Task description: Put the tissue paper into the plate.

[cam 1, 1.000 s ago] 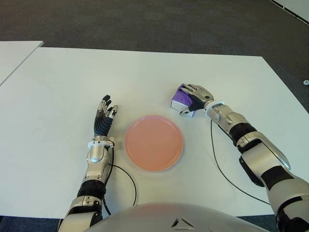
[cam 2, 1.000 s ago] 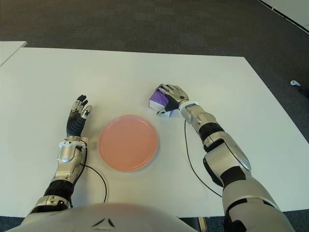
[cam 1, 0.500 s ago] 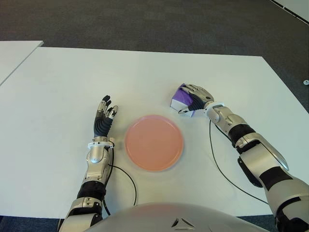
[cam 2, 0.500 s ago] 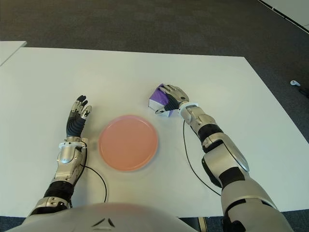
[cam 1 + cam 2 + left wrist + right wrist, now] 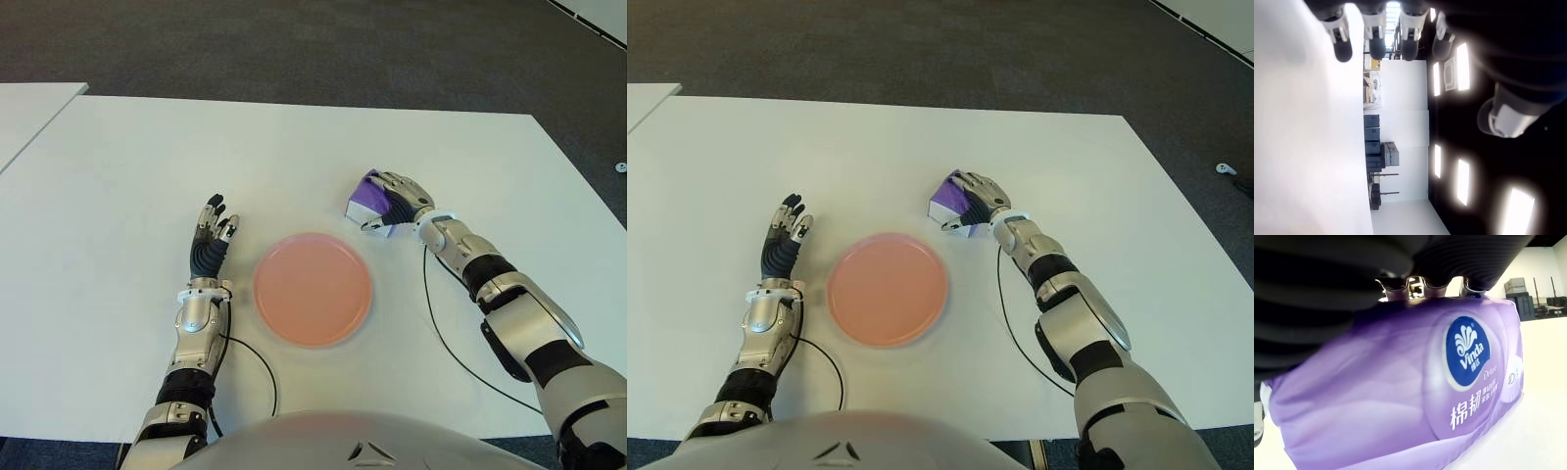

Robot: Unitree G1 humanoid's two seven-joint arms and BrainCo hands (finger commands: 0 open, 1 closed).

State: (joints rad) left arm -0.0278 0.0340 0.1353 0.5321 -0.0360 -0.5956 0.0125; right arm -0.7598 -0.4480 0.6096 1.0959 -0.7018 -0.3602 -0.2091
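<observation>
A purple tissue paper pack [image 5: 365,202] lies on the white table [image 5: 137,166], just behind and to the right of the round pink plate [image 5: 312,289]. My right hand [image 5: 396,201] covers the pack from the right, its fingers curled over the top and the thumb at the near side. In the right wrist view the pack [image 5: 1425,382] fills the picture, with fingertips [image 5: 1427,286] hooked over its far edge. Nothing lies in the plate. My left hand [image 5: 210,240] shows left of the plate, fingers straight and holding nothing.
A second white table [image 5: 29,108] stands at the far left, and dark carpet [image 5: 294,49] lies beyond the far edge. Black cables trail from my right forearm [image 5: 439,333] and from my left forearm [image 5: 263,367] across the near table.
My right forearm has shifted slightly to the left while the hand stays on the pack. The pack, the plate and the left hand are where they were.
</observation>
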